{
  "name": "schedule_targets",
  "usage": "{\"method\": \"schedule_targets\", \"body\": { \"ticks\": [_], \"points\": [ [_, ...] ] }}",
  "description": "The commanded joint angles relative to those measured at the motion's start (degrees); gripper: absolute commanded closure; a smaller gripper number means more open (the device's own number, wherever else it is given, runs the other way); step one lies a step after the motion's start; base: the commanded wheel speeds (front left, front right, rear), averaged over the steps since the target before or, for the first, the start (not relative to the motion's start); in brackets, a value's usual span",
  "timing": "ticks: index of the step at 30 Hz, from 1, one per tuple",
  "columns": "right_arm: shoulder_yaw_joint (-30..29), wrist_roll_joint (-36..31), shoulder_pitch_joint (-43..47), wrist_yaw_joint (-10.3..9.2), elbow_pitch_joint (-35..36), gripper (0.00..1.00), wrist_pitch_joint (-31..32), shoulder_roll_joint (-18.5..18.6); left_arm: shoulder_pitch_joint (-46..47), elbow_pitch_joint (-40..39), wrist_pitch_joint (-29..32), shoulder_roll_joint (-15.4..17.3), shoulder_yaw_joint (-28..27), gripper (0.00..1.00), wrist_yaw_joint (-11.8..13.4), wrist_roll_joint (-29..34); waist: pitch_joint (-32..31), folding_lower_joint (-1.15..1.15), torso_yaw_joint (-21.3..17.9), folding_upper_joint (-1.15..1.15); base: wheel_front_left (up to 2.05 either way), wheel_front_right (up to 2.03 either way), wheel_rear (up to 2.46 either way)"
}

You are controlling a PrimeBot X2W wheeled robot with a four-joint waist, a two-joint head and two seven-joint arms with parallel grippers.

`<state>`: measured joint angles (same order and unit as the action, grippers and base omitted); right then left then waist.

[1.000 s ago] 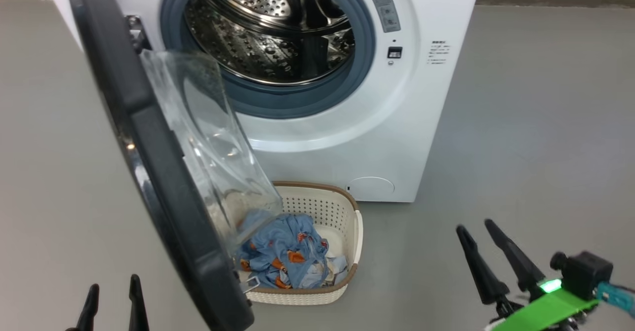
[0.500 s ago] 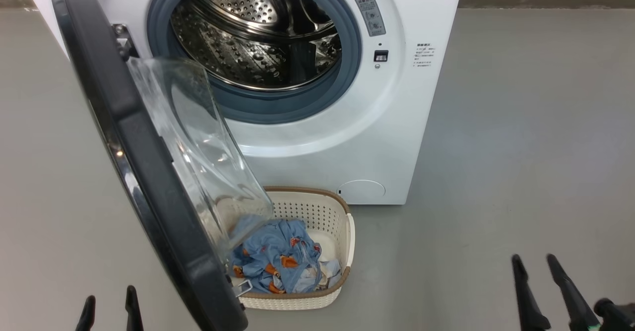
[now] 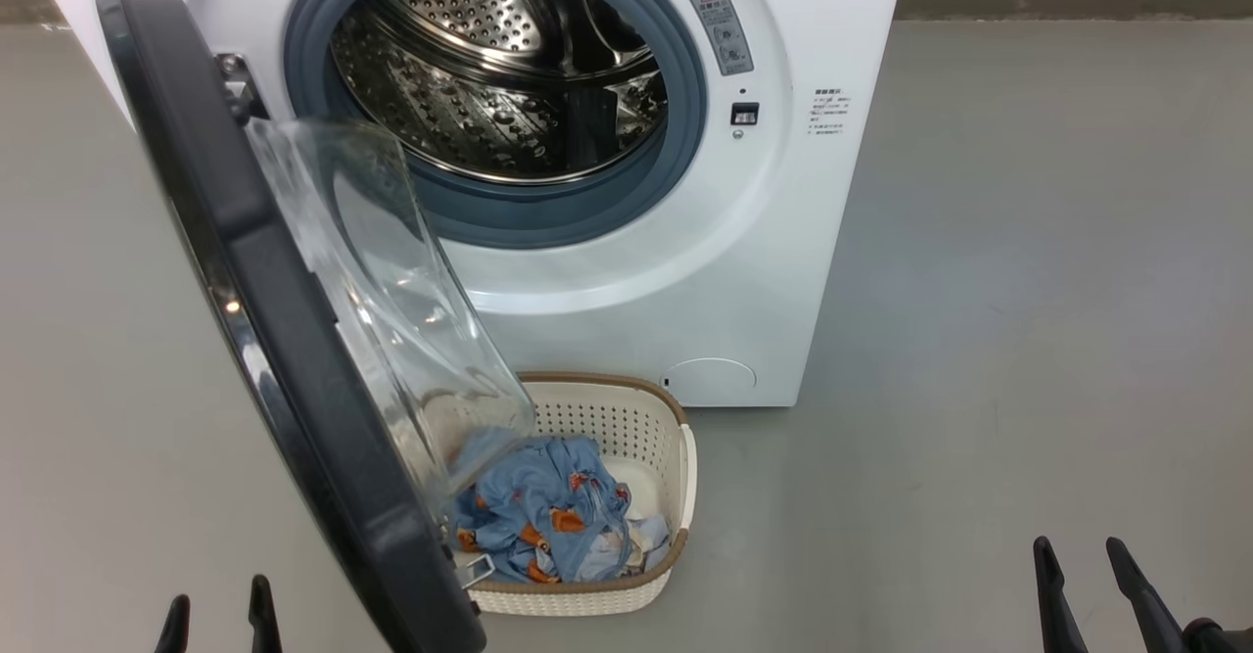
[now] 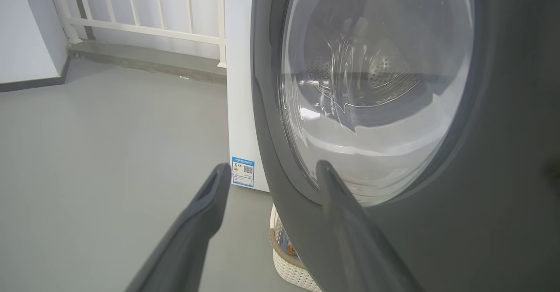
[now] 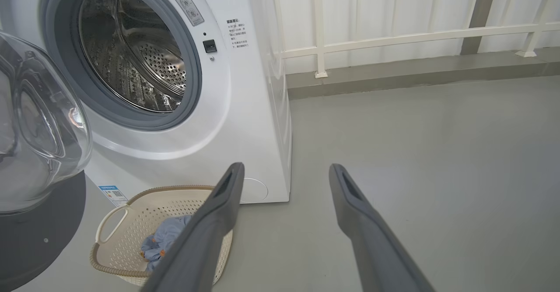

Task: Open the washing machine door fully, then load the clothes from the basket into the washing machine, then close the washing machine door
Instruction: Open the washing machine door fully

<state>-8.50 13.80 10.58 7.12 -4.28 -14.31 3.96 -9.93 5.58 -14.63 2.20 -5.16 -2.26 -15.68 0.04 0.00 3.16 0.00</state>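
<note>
Drawn back since a second ago, the right gripper sits low right, jaws apart, empty; the left gripper is likewise spread. The washing machine door hangs open over the basket, its glass bowl screening part of the clothes before the washing machine.

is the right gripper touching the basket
Apart. The head view shows bare floor between the right gripper and the basket.

A white barred railing stands on a low grey kerb along the far edge of the smooth grey floor. A plain white wall with dark skirting meets that kerb at a floor corner.
</note>
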Motion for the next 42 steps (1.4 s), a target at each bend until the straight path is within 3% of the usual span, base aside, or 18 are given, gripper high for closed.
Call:
{"method": "schedule_targets", "body": {
  "ticks": [1, 26, 27, 28, 29, 36, 42],
  "points": [
    [1.02, -0.36, -0.32, 0.36, 0.98, 0.0, -0.69, 1.17, 0.63, -1.15, -0.37, 0.67, -1.88, 0.0, 0.08, -0.05, -0.14, 0.0, 0.13, 0.0, 0.0, 0.0, 0.0],
    [0.99, -0.64, 0.07, 0.36, -1.01, 0.0, -0.69, 0.94, 0.42, -1.04, -0.37, 0.67, -2.04, 0.0, -0.13, 0.09, -0.26, 0.0, 0.45, 0.0, 0.0, 0.0, 0.0],
    [1.01, -0.63, 0.06, 0.36, -1.01, 0.0, -0.69, 0.92, 0.44, -0.9, -0.37, 0.67, -2.11, 0.08, -0.12, -0.2, -0.28, 0.0, 0.47, 0.0, 0.0, 0.0, 0.0],
    [1.01, -0.62, 0.06, 0.36, -0.99, 0.0, -0.69, 0.9, 0.45, -0.81, -0.37, 0.67, -2.17, 0.72, -0.13, -0.35, -0.3, 0.0, 0.5, 0.0, 0.0, 0.0, 0.0],
    [1.0, -0.62, 0.07, 0.36, -0.97, 0.0, -0.69, 0.88, 0.46, -0.74, -0.37, 0.67, -2.21, 1.0, -0.16, -0.44, -0.32, 0.0, 0.53, 0.0, 0.0, 0.0, 0.0],
    [0.96, -0.62, 0.07, 0.36, -0.9, 0.0, -0.69, 0.67, 0.93, -1.52, -0.37, 0.67, -3.65, 1.0, 0.51, -2.28, -0.27, 0.0, 0.84, 0.0, 0.0, 0.0, 0.0],
    [0.78, -0.69, -0.01, 0.36, -0.73, 0.0, -0.69, 0.54, 2.28, -7.73, -0.37, 0.67, -7.76, 1.0, 4.25, -4.6, -0.09, 0.0, 1.18, 0.0, 0.0, 0.0, 0.0]
  ]
}}
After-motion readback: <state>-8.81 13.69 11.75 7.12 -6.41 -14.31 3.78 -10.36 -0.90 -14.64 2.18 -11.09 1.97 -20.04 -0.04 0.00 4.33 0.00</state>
